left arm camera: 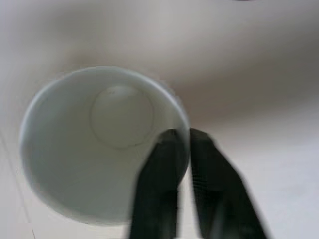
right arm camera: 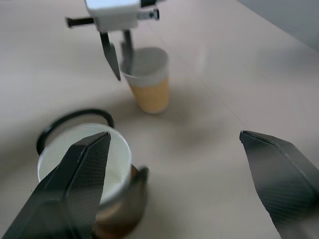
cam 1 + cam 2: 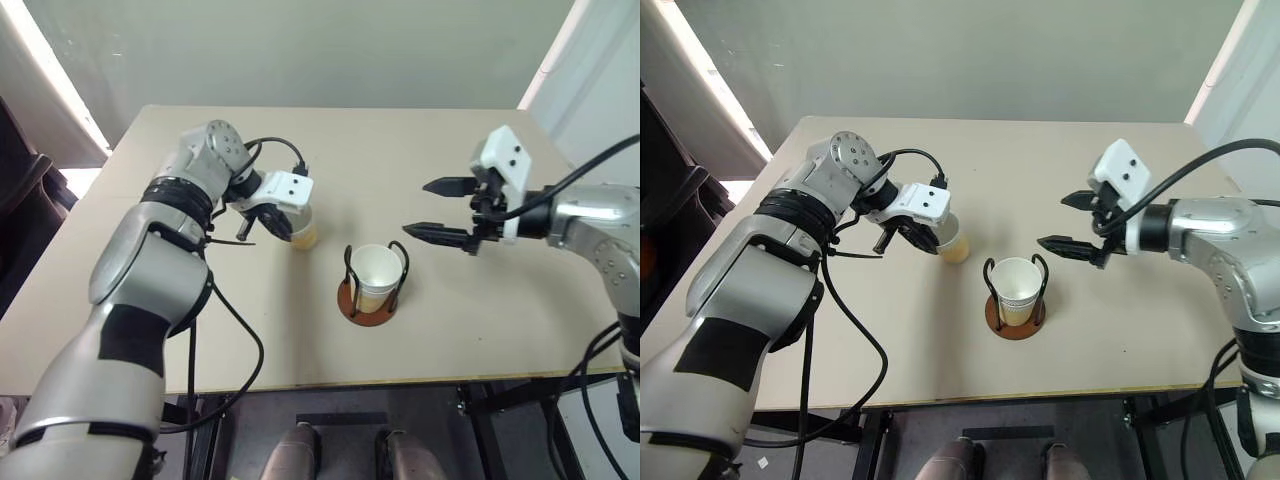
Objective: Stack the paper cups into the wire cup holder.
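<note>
Bare test room or lab, plain beige tabletop [image 3: 420,150] on black metal legs, blank grey-green wall [image 3: 300,50] behind, pale panels at the sides, a black chair at the left edge

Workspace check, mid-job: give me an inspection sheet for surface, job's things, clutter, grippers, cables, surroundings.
Surface: beige table.
Job's things: cup holder with a cup seated in it; a second cup upright on the table to the holder's left.
Clutter: nothing seen.
Grippers: left gripper shut on the second cup's rim, one finger inside, one outside; right gripper open, holding nothing, right of the holder.
Cables: black cables looping along both arms.
Surroundings: grey wall behind.
</note>
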Controlling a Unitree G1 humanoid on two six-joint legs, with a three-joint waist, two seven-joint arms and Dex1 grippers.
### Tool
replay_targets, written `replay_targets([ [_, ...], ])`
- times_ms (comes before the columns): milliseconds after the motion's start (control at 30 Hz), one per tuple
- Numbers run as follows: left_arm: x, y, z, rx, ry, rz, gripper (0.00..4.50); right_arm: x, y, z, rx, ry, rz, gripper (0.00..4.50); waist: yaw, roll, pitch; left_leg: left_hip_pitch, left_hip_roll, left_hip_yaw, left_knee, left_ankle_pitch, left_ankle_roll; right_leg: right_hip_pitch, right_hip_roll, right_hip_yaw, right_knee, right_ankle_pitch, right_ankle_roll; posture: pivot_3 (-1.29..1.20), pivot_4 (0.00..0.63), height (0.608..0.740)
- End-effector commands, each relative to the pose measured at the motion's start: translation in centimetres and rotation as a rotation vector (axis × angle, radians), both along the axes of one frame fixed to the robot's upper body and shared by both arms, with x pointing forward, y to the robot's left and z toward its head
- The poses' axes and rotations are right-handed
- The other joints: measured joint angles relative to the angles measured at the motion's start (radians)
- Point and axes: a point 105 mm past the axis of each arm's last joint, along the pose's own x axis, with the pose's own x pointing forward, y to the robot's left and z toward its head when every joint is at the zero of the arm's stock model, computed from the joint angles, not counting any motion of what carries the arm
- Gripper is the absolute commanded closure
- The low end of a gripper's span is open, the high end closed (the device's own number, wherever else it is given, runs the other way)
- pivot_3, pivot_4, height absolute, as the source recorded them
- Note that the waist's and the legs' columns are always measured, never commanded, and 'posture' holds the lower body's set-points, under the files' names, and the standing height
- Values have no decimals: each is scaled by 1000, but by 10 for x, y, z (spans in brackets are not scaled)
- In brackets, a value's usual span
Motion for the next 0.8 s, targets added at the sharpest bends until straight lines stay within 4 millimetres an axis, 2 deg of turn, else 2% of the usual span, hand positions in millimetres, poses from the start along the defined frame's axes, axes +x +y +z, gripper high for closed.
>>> replay_targets([
  [33, 0, -2, 4, -2, -13, -14, 4486, -16, 5, 12, 11, -41, 62, 177, -2, 0, 0, 1, 0, 0, 0, 0, 0, 0, 0, 0, 1, 0, 0, 0, 150, 740],
  [200, 0, 1, 5, -2, -12, -7, 4486, -18, 5, 12, 11, -39, 68, 177, -6, 0, 0, 3, 1, 2, -1, 0, 0, 1, 2, 1, 2, 0, -1, 0, 150, 740],
  [267, -1, 1, 12, -15, -22, -15, 4486, -19, 2, 14, 8, -39, 66, 177, -6, 0, 0, 4, 1, 1, 0, 0, 0, 1, 1, 1, 2, 0, -1, 0, 150, 740],
  [333, -3, -4, 30, -56, -49, -51, 4486, -24, -4, 16, 3, -28, 85, 177, -5, 0, 0, 4, 1, 0, 0, 0, 0, 1, 0, 1, 2, -1, -1, 0, 150, 740],
  [467, -13, -30, 82, -177, -155, -190, 4486, -52, -11, 17, -14, 5, 219, 177, 2, -1, 0, 0, 1, -1, -1, 0, 0, 0, 1, 1, 1, -1, -2, 0, 150, 740],
  [533, -20, -43, 104, -230, -215, -263, 4486, -59, -16, 21, 6, 4, 246, 177, 4, -1, 0, -3, 1, -2, 0, -1, 0, -2, 0, 1, 0, -2, -2, 0, 150, 740],
  [567, -23, -47, 111, -246, -233, -293, 4486, -60, -18, 23, 14, 2, 246, 177, 4, -1, 0, -4, -1, 1, -1, -1, 0, -3, 3, 0, 0, -2, -2, 0, 150, 740],
  [633, -36, -60, 125, -288, -259, -378, 4486, -62, -25, 26, 19, -8, 241, 177, 1, 0, -1, -4, 1, -1, 0, -2, 0, -3, -1, 2, 0, -3, 0, 0, 150, 740],
  [700, -52, -69, 131, -315, -244, -464, 4486, -65, -28, 30, 28, -23, 241, 177, -1, 0, 0, -3, 1, 2, -1, -3, 0, -3, 0, 2, 1, -4, 0, 0, 150, 740],
  [800, -75, -80, 125, -310, -178, -578, 4486, -69, -29, 37, 57, -50, 247, 177, -9, 1, 0, -2, 3, 2, 0, -3, -1, -3, 0, 2, 2, -4, 1, 0, 150, 740],
])
